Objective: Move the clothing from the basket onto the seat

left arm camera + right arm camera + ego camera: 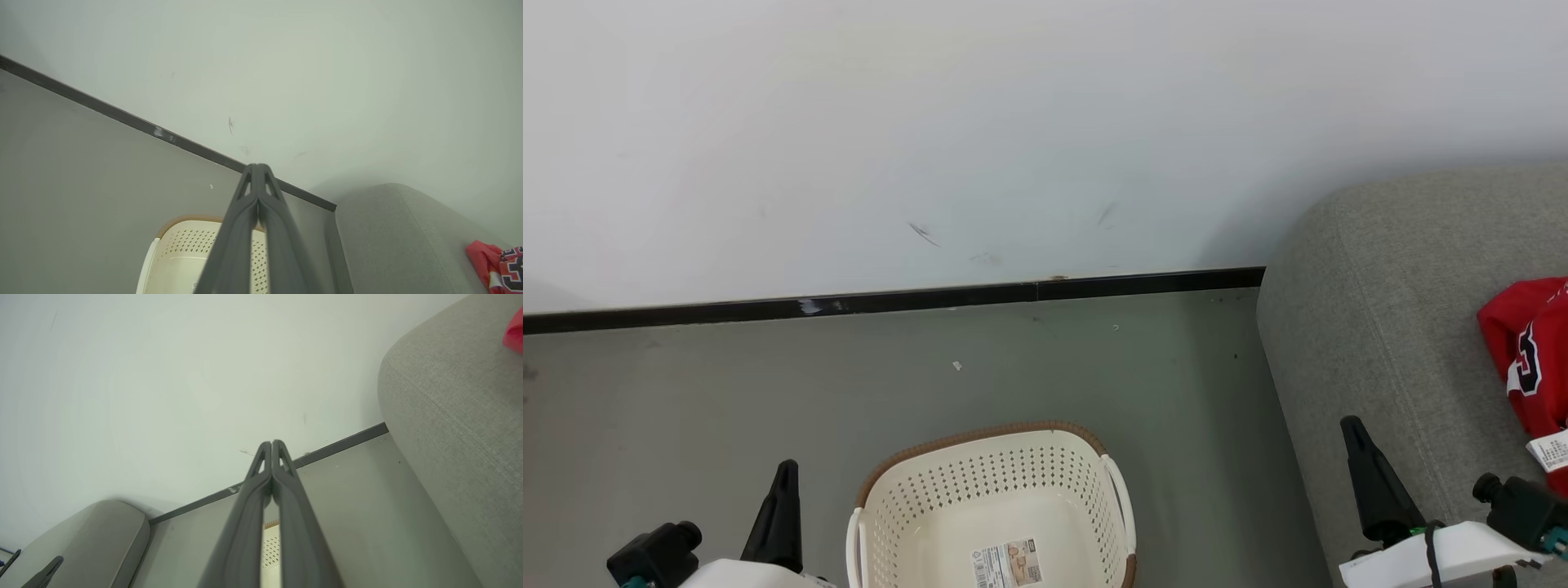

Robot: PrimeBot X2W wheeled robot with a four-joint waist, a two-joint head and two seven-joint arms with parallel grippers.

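Fingers of the left gripper (257, 171) and right gripper (271, 449) are pressed together, with nothing pinched. Red white-trimmed sports clothing (1523, 343) is seen lying on the large grey fabric sofa seat (1380, 310). The cream perforated plastic basket (980, 482) is shown bare where visible, so the task is judged practically done.

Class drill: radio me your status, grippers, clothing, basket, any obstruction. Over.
Left gripper shut, right gripper shut, both holding nothing. Clothing lies on the seat. Basket on floor, no clothing in its visible part. No obstruction seen.
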